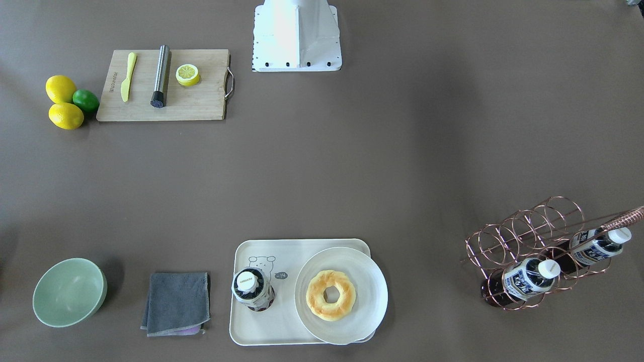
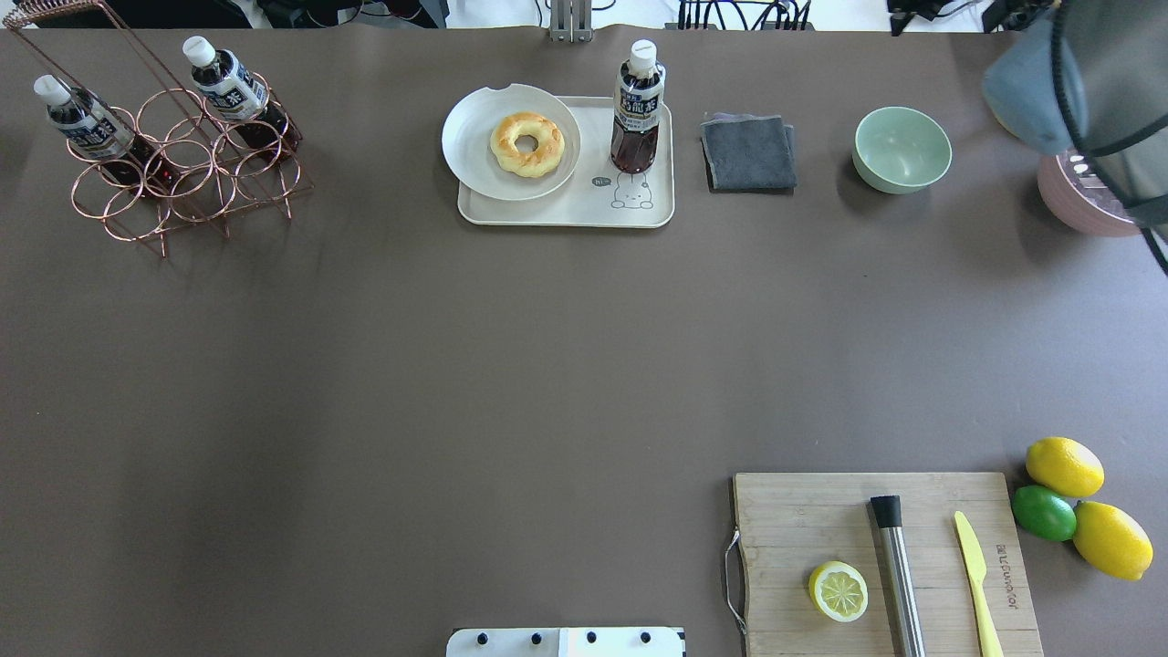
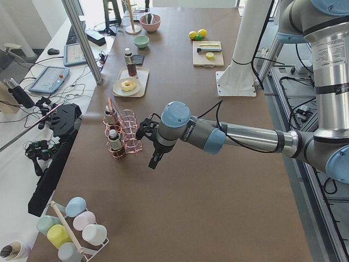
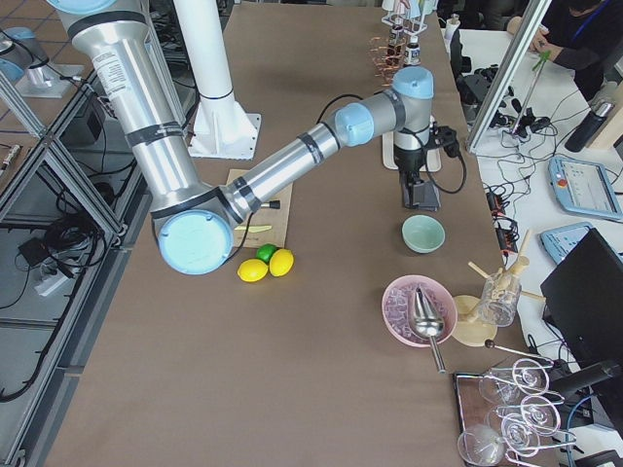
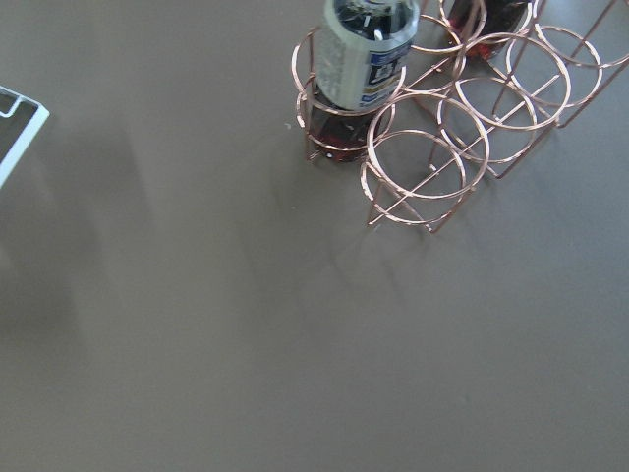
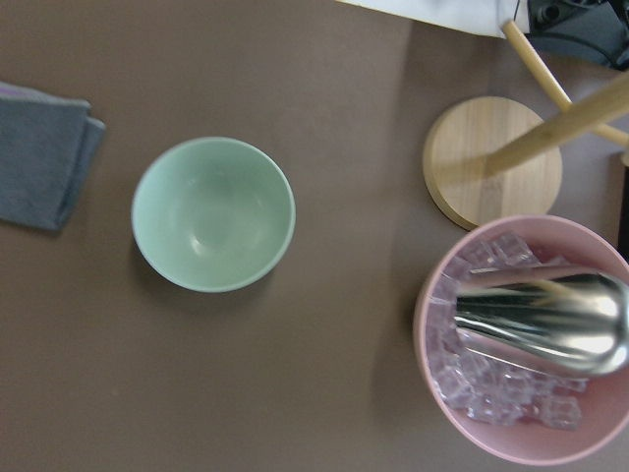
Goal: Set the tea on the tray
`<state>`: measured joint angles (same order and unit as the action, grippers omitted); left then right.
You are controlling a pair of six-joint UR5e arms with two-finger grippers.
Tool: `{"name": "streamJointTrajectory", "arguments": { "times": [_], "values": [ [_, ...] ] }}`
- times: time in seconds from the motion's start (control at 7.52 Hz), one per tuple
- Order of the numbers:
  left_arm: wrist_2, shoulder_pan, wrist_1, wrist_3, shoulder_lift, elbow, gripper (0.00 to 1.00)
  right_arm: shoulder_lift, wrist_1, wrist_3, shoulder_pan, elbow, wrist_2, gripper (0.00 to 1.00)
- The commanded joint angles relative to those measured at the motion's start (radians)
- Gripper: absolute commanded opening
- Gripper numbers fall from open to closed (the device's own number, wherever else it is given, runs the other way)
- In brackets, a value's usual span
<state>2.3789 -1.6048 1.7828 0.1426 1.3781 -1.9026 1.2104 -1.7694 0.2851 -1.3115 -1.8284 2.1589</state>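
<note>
The small clear plastic tea bottle (image 2: 637, 109) of dark brown liquid, with white cap and white-and-navy label, stood upright on the cream-white rounded-corner tray (image 2: 584, 199) with the line-drawn bear. Its long axis was vertical, at the tray's end nearest the folded grey cloth (image 2: 748, 151) and just beside the round white plate (image 2: 470, 137) carrying a golden ring doughnut (image 2: 527, 143). The left hand (image 3: 154, 160) hung by the copper wire rack (image 2: 182, 160), well apart from the tray, so the tea lay from it along the counter's far edge toward the robot's right. The right hand (image 4: 421, 195) hung near the cloth and the pale green bowl (image 2: 902, 149) and looked the nearer of the two to the bottle. Only side views showed either hand, so whether each was released or clenched could not be told; neither touched the bottle. By my reading the placement looked done, and any coming move would turn on staying clear of the upright bottle. Counted, there were three such bottles: one on the tray, plus a second bottle (image 2: 91, 128) and a third bottle (image 2: 235, 87) standing upright in the rack. There was one tray, one plate, one doughnut, one cloth and two bowls.
</note>
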Motion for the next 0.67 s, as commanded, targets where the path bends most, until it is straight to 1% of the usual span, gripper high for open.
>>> {"name": "streamJointTrajectory", "arguments": {
  "times": [0.0, 0.13, 0.27, 0.4, 0.53],
  "values": [
    [-0.003, -0.052, -0.091, 0.141, 0.018, 0.049, 0.99, 0.304, 0.004, -0.283, -0.107, 0.001, -0.037, 1.0],
    [-0.004, -0.052, -0.085, 0.141, 0.01, 0.059, 0.99, 0.342, 0.002, -0.285, -0.164, 0.009, -0.033, 1.0],
    [-0.013, -0.053, -0.054, 0.14, -0.028, 0.082, 0.99, 0.377, 0.001, -0.287, -0.176, 0.018, -0.033, 1.0],
    [-0.009, -0.053, 0.016, 0.129, -0.027, 0.115, 0.99, 0.391, 0.001, -0.285, -0.184, 0.032, -0.039, 1.0],
    [-0.009, -0.052, 0.027, 0.132, -0.015, 0.158, 0.99, 0.4, 0.001, -0.281, -0.211, 0.053, -0.033, 1.0]
  ]
}}
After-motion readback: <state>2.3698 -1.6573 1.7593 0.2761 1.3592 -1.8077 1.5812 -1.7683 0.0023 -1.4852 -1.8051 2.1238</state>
